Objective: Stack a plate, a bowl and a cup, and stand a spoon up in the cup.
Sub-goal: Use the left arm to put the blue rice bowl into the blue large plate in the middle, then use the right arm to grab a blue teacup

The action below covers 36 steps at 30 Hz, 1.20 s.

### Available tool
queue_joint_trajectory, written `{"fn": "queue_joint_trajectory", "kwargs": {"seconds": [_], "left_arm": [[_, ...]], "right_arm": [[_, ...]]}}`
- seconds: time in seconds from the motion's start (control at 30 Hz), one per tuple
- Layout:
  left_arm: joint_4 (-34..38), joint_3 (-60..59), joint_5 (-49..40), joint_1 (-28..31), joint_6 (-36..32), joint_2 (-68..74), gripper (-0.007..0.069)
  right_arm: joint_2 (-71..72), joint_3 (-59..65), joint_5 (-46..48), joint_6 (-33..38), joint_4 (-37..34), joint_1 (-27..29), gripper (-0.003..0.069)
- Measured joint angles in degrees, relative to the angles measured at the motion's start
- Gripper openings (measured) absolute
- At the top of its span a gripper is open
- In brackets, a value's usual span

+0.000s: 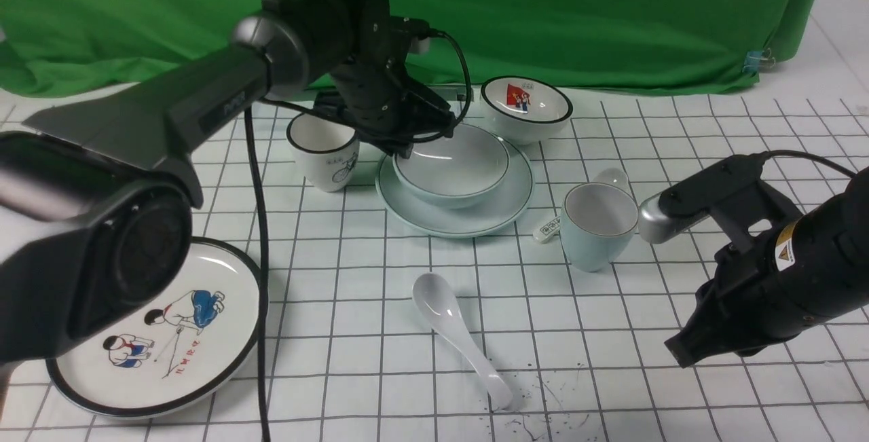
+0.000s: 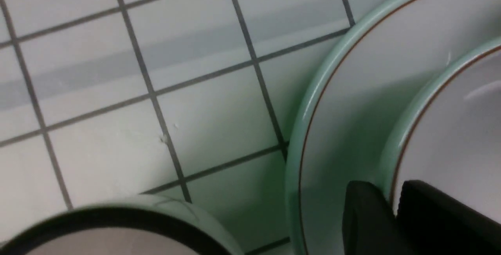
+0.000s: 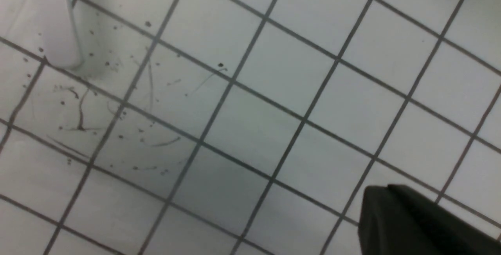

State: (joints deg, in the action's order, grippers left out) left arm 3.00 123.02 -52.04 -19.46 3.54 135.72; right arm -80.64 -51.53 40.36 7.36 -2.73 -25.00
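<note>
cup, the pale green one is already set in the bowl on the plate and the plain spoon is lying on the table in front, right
No. The cup stands on the table, to the right of the plate, not in the bowl; the front view shows it. The bowl is on the plate and the plain spoon lies on the table in front.

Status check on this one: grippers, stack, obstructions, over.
Left gripper astride bowl rim, grip unclear; right gripper shut, empty. Bowl on plate; cup and spoon loose on table. Labelled spoon close beside cup.
</note>
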Motion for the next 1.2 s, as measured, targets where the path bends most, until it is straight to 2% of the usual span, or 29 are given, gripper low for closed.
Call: {"fn": "queue_joint_trajectory", "kwargs": {"seconds": [0.07,0.2,0.27,0.33,0.4,0.5,0.57,0.67,0.7,0.73,0.77,0.8,0.9,0.97,1.1,1.13,1.2], "left_arm": [[0.2,0.0,0.5,0.0,0.0,0.0,0.0166],[3.0,0.1,0.3,0.0,-0.9,-0.4,0.0372],[3.0,0.1,0.1,0.0,-1.2,-1.0,0.0407],[2.1,0.1,-0.6,0.0,-1.6,-3.8,0.0454],[-0.4,0.1,-1.5,0.0,-2.1,-7.8,0.0457],[-4.5,-0.2,-3.0,0.0,-3.1,-16.3,0.0389],[-5.3,-2.1,-3.2,0.0,-5.1,-24.0,0.0282],[-3.0,-8.8,-2.9,0.0,-7.6,-34.2,0.0113],[-2.1,-12.2,-2.5,0.0,-8.4,-37.8,0.0057],[-1.9,-13.0,-2.5,0.0,-8.5,-39.2,0.0047],[0.0,-18.6,-1.3,0.0,-9.0,-43.9,-0.0004],[0.7,-23.0,-0.2,0.0,-9.2,-47.1,-0.0020],[1.3,-34.2,3.2,0.0,-9.5,-53.4,-0.0034],[1.3,-45.7,7.2,0.0,-9.4,-59.8,-0.0037],[1.4,-60.3,11.5,0.0,-8.0,-67.4,-0.0037],[1.5,-60.3,11.5,0.0,-8.0,-67.7,-0.0037],[2.0,-67.4,15.1,0.0,-7.1,-71.0,-0.0037]], "right_arm": [[0.0,0.0,0.0,0.0,0.0,0.0,0.0026],[0.0,-0.1,0.3,0.0,0.0,0.0,0.0045],[-0.1,-0.7,1.3,0.0,-0.1,0.0,0.0066],[0.0,-2.8,2.7,0.0,-0.2,0.1,0.0148],[-0.1,-5.0,2.5,0.0,-0.2,0.2,0.0239],[-1.1,-8.8,0.1,0.0,-0.1,0.9,0.0382],[-3.3,-12.0,-2.1,0.0,-0.1,1.7,0.0467],[-9.4,-18.5,-2.3,-0.1,-0.1,3.4,0.0495],[-11.4,-20.2,-2.0,-0.2,-0.1,3.9,0.0495],[-12.3,-21.1,-1.9,-0.2,-0.1,4.2,0.0494],[-15.7,-24.0,-1.1,-0.3,-0.1,4.9,0.0485],[-17.9,-25.9,-0.7,-0.4,-0.1,5.3,0.0475],[-22.3,-29.6,0.3,-0.4,0.0,5.7,0.0444],[-25.8,-31.9,1.5,-0.4,0.0,5.7,0.0395],[-28.8,-32.6,2.0,-0.1,0.3,5.7,0.0346],[-28.9,-32.6,2.0,-0.1,0.4,5.7,0.0340],[-29.4,-32.6,2.0,0.0,1.1,5.7,0.0260]]}}
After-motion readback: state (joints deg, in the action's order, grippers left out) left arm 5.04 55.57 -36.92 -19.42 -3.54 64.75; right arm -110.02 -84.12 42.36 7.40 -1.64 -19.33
